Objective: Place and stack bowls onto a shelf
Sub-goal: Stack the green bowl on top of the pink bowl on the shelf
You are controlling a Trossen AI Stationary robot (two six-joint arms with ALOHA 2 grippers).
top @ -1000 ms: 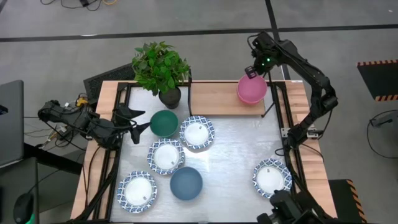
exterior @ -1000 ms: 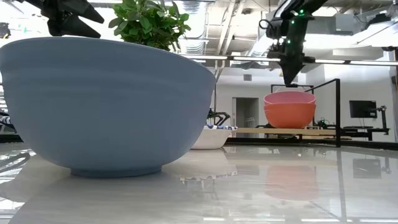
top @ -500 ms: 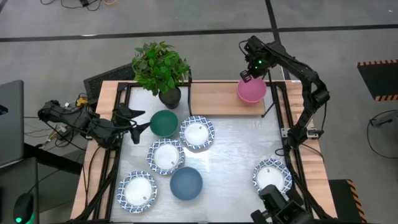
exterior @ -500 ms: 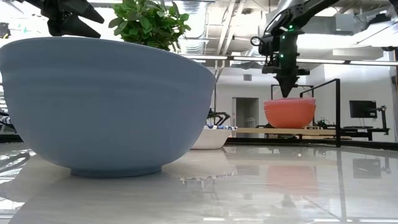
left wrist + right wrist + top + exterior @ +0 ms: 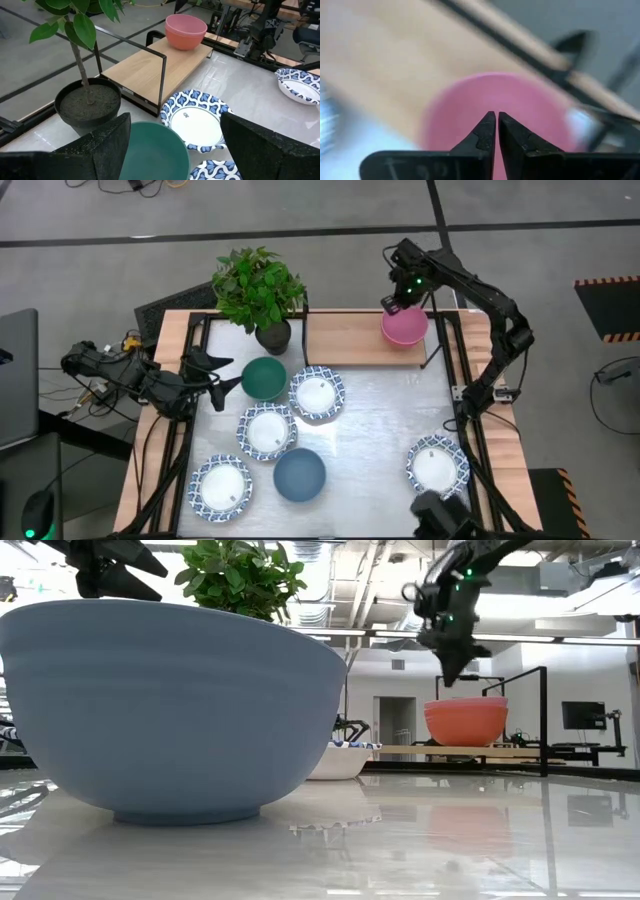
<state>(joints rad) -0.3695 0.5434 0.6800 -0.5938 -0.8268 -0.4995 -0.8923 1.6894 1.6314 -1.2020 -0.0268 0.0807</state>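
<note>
Two pink bowls (image 5: 466,720) sit nested at the right end of the wooden shelf (image 5: 350,340), which stands at the table's far edge. My right gripper (image 5: 449,681) hangs shut just above the far-left part of their rim (image 5: 390,313), pointing steeply down and touching nothing. My left gripper (image 5: 222,377) waits open at the table's left, its fingers level and facing the dark green bowl (image 5: 263,378). Several white, blue-rimmed bowls (image 5: 317,393) and a slate blue bowl (image 5: 299,475) rest on the metal tabletop.
A potted plant (image 5: 258,290) stands at the shelf's left end. The shelf's left and middle parts (image 5: 145,70) are bare wood. One white bowl (image 5: 437,466) lies alone near the front right. Black frame rails (image 5: 470,410) run along both table sides.
My right gripper has moved toward the table's left, from over the middle of the pink bowls' far rim to over their far left rim. It dipped to the rim and has come up a little. The upper pink bowl sits lower in the one beneath than before.
</note>
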